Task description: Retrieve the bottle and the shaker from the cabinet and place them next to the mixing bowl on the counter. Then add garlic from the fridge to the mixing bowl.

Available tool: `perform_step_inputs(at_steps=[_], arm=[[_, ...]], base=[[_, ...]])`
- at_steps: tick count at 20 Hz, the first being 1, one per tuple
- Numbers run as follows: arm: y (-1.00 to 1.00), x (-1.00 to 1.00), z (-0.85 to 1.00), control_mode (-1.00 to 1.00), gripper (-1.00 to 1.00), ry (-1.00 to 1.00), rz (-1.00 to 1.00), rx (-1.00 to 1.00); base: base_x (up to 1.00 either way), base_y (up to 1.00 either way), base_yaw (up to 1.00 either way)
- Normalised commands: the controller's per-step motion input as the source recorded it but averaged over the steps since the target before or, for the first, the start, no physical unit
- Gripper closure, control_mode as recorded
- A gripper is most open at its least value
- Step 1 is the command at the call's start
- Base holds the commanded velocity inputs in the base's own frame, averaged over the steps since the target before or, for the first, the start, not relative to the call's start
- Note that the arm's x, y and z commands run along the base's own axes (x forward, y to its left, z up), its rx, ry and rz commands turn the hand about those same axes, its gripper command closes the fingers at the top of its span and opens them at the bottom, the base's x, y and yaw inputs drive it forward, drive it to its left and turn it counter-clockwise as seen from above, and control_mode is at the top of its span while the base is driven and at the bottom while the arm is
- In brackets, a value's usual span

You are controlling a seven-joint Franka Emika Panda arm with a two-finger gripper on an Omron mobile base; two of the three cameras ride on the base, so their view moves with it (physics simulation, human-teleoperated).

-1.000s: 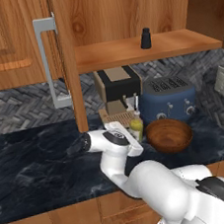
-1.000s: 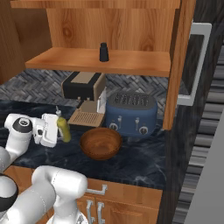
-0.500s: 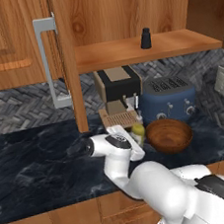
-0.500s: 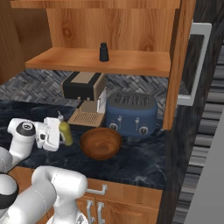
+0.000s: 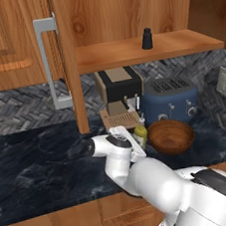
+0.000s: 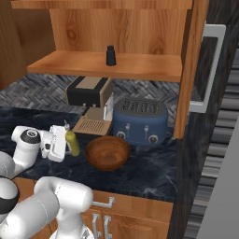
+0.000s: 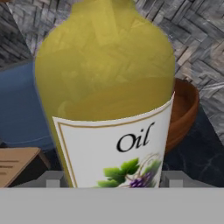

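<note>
currently the end effector (image 6: 65, 142) is clamped on the oil bottle (image 6: 73, 143), held upright; the mixing bowl (image 6: 108, 152) sits just beyond it on the worktop (image 6: 154, 170).

Bottle (image 7: 105, 92) neck beyond the hand view's top

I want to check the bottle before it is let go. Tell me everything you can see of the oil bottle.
The oil bottle is yellow-green, with a rounded shoulder narrowing to a pale cap, and a white label reading "Oil" above a grape sprig. It stands roughly upright at counter level, just left of the wooden mixing bowl and in front of the coffee machine's tray. The gripper straddles its lower body, one finger on each side; whether its base rests on the counter cannot be told.
</note>
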Motion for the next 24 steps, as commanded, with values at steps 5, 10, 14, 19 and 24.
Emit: perform_step_inputs(at_steps=[5, 10, 14, 19, 24], arm=[[0.0, 0.17, -0.2, -1.0, 1.0, 0.0, -0.06, 0.0], [0.0, 0.01, -0.21, -1.0, 1.0, 0.0, 0.0, 0.0], [0.0, 0.0, -0.31, -1.0, 1.0, 0.0, 0.0, 0.0], [0.0, 0.0, -0.24, -1.0, 1.0, 0.0, 0.0, 0.0], [0.0, 0.0, -0.13, -1.0, 1.0, 0.0, 0.0, 0.0]], base=[[0.0, 0.0, 0.0], [0.0, 0.0, 0.0], [0.0, 0.0, 0.0], [0.0, 0.0, 0.0], [0.0, 0.0, 0.0]])
